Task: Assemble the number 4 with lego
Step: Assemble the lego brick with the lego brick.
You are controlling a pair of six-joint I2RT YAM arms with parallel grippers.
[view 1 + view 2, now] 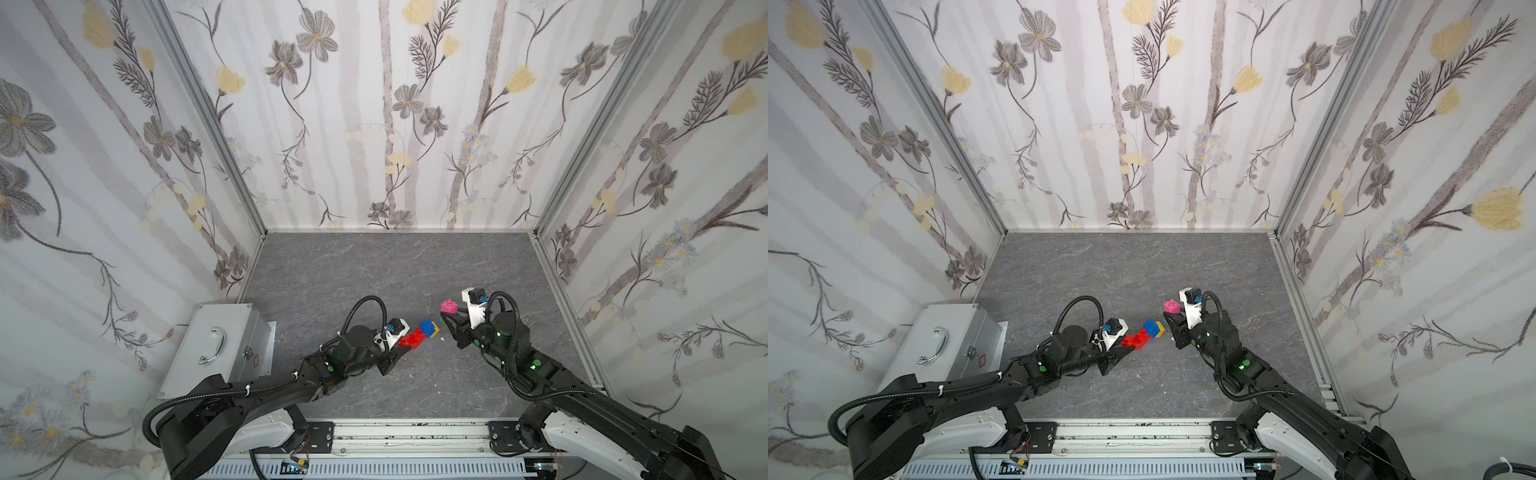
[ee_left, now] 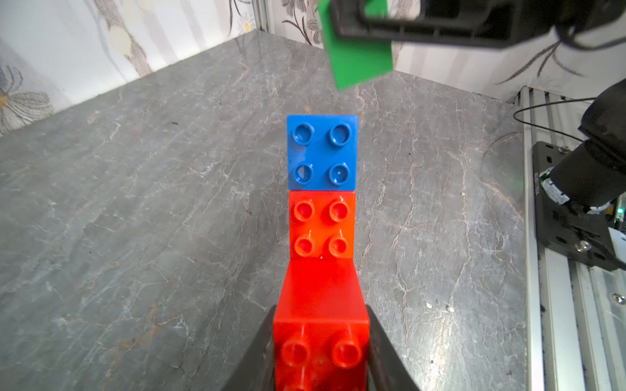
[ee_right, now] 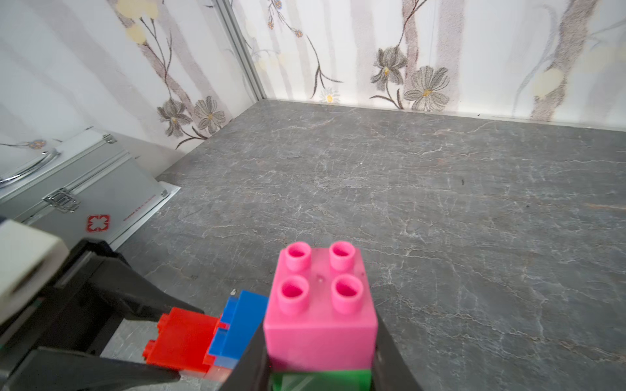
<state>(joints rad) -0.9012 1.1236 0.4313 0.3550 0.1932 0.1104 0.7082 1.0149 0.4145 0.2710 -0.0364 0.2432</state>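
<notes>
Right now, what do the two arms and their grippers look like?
The left arm and right arm are black with white shells near their bases. A corrugated black cable loops above each wrist, and small green lights glow on the joints. The left gripper and right gripper have dark tapered fingers, with a white camera housing carrying a blue connector.

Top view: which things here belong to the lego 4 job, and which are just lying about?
Job:
- red-blue-yellow stack, in the left gripper
- pink-green pair, in the right gripper

Lying about:
- metal case, beside the left arm
</notes>
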